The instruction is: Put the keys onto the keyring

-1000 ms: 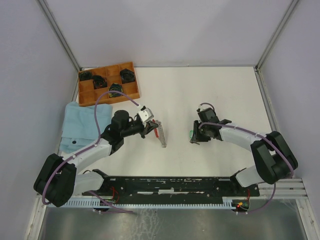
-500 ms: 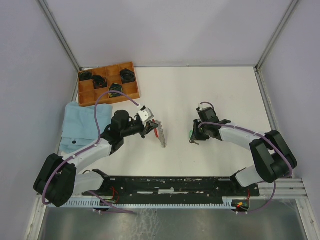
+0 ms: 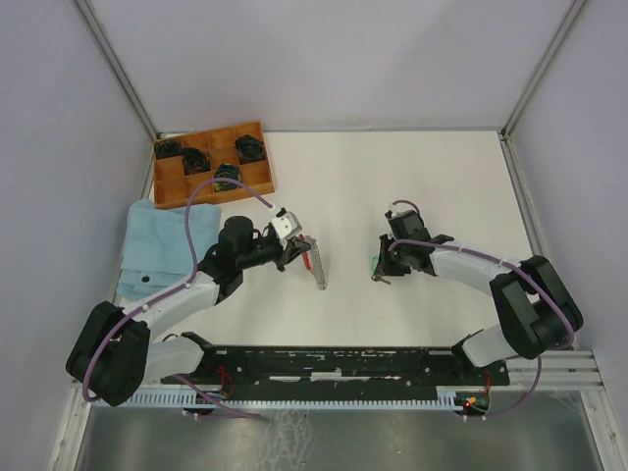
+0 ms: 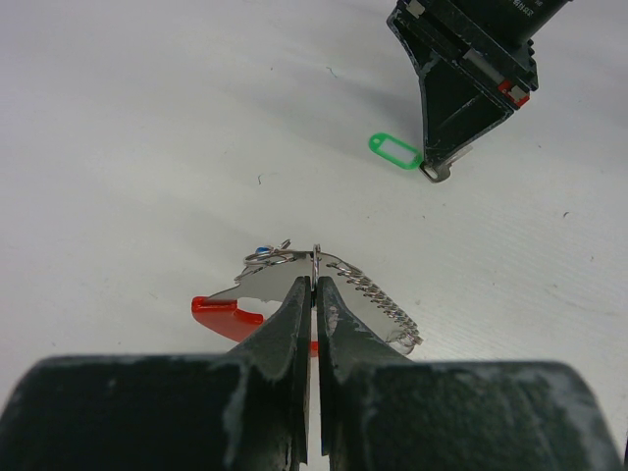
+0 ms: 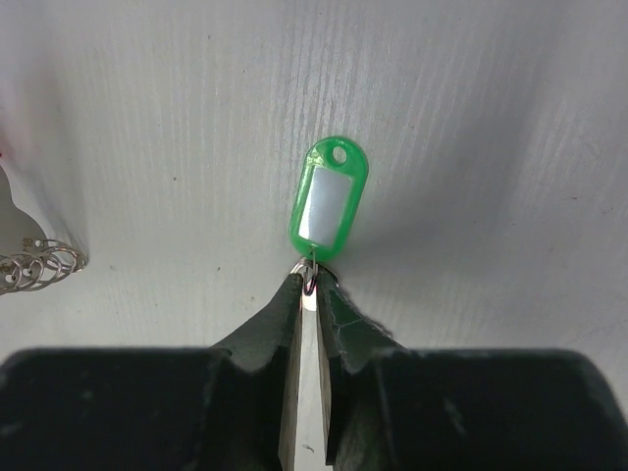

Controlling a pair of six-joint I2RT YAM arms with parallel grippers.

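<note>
My left gripper [image 4: 315,285] is shut on the thin wire of the keyring [image 4: 280,257], holding it well above the table. The keyring's red strap [image 4: 221,312] hangs to the left and its silver chain [image 4: 378,294] to the right. A speck of blue shows at the ring. From above, the left gripper [image 3: 294,247] holds the keyring [image 3: 318,269] left of centre. The green key [image 5: 329,201] lies flat on the table. My right gripper [image 5: 311,280] pinches the small metal ring at its near end. In the top view, the right gripper [image 3: 383,267] points down at the green key [image 3: 376,262].
An orange compartment tray [image 3: 167,186] with dark round coils stands at the back left. A light blue cloth [image 3: 157,245] lies under the left arm. The chain's end [image 5: 39,267] shows at the left edge of the right wrist view.
The right gripper's jaws have closed in on the small ring of the green key. The left arm and the keyring have not moved.
</note>
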